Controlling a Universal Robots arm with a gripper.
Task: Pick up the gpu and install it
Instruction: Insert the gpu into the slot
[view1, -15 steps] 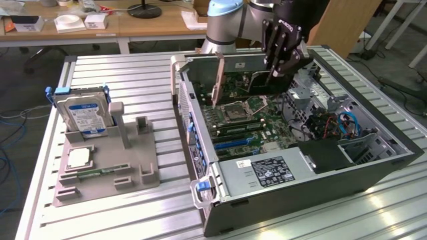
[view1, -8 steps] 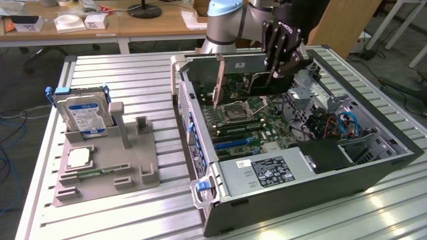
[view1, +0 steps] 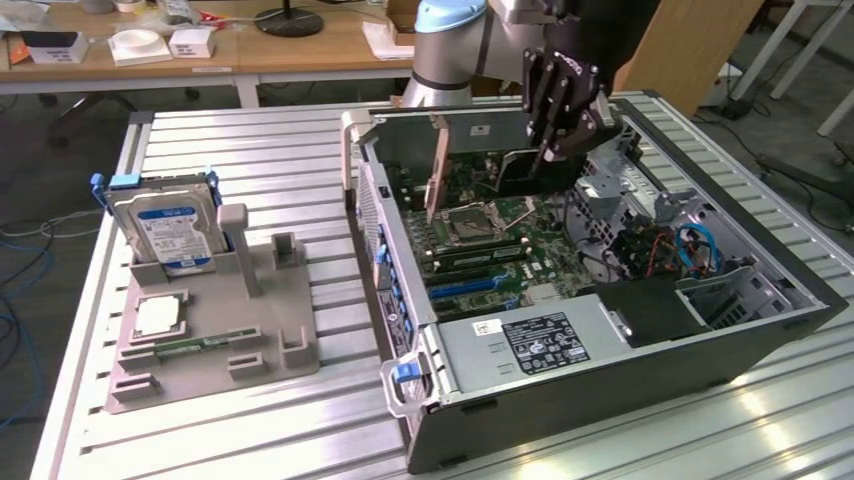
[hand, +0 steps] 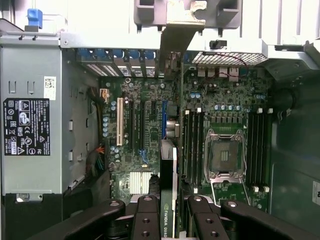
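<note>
Claw (view1: 561, 150): one, upper centre of the exterior frame, above the open case, partly closed on the gpu.
Gpu (hand: 168, 200): one, held edge-on between the black fingers (hand: 145, 220), hanging over the motherboard (hand: 150, 125); silver bracket points toward the rear wall.
Computer case (view1: 747, 330): one, lying open on the table (view1: 267, 140).
Holder (view1: 254, 340): one grey stand, left of frame.
Hard drive (view1: 167, 230): one, upright in the holder.
Processor (view1: 158, 315): one, flat on the holder.
Memory strip (view1: 194, 347): one, beside the processor.

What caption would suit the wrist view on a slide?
Gripper holds the gpu edge-on above the motherboard of the open computer case.
</note>
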